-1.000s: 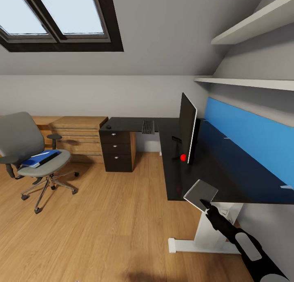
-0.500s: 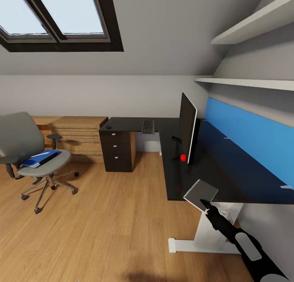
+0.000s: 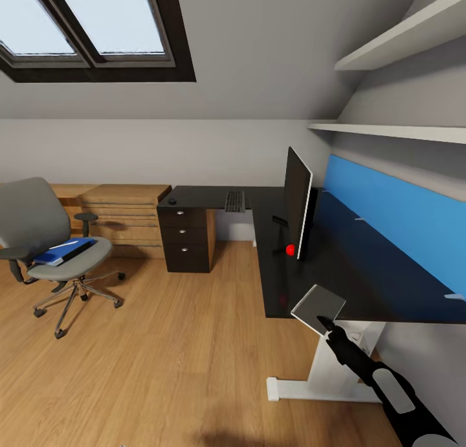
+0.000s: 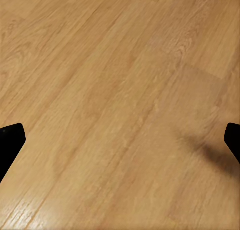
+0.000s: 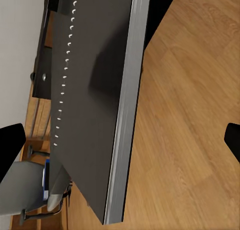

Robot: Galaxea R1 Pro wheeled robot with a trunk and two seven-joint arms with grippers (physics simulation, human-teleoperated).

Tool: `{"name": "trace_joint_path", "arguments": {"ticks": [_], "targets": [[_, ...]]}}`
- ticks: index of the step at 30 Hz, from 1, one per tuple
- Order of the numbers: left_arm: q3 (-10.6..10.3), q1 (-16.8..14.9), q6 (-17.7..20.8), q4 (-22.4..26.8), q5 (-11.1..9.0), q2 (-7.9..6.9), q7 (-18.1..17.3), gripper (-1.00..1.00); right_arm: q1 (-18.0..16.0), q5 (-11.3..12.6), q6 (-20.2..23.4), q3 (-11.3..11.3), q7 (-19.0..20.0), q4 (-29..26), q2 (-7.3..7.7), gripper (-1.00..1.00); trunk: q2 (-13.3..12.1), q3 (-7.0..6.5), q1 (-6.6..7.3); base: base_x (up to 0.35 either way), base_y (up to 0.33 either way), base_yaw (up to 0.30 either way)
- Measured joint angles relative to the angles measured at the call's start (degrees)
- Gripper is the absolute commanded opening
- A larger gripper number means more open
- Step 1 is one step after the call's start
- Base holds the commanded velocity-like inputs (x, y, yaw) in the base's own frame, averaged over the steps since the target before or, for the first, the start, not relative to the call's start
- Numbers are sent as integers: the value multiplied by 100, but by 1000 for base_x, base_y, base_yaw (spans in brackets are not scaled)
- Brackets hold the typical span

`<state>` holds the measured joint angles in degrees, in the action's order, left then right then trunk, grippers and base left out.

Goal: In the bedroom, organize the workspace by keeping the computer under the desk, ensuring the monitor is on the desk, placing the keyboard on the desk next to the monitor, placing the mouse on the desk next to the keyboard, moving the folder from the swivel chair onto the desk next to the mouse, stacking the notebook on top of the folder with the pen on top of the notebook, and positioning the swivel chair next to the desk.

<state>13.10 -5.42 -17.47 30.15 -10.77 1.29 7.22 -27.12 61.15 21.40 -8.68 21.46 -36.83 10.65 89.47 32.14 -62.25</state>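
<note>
We see the folder (image 3: 65, 250) lying on the chair (image 3: 48, 246) at the frame's left, apart from the desk (image 3: 362, 272) at right. The monitor (image 3: 297, 202) stands on the desk; the keyboard (image 3: 234, 201) lies on its far wing. At lower right, our right gripper (image 3: 321, 319) is empty over a thin grey-edged dark slab (image 3: 317, 308), fingertips (image 5: 11, 145) wide apart. The left fingertips (image 4: 10, 140) are spread wide over bare floor (image 4: 120, 110), holding nothing.

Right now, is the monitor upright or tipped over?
Upright: the monitor stands on edge on the desk.
</note>
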Motion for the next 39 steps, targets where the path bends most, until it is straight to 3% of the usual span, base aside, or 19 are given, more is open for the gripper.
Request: {"name": "trace_joint_path", "arguments": {"ticks": [39], "targets": [[0, 0, -2, 0, 0, 0, 7, 100, 0, 0, 0, 0, 0, 1, 0, 100, 0, 0, 0, 0, 26, 0]]}}
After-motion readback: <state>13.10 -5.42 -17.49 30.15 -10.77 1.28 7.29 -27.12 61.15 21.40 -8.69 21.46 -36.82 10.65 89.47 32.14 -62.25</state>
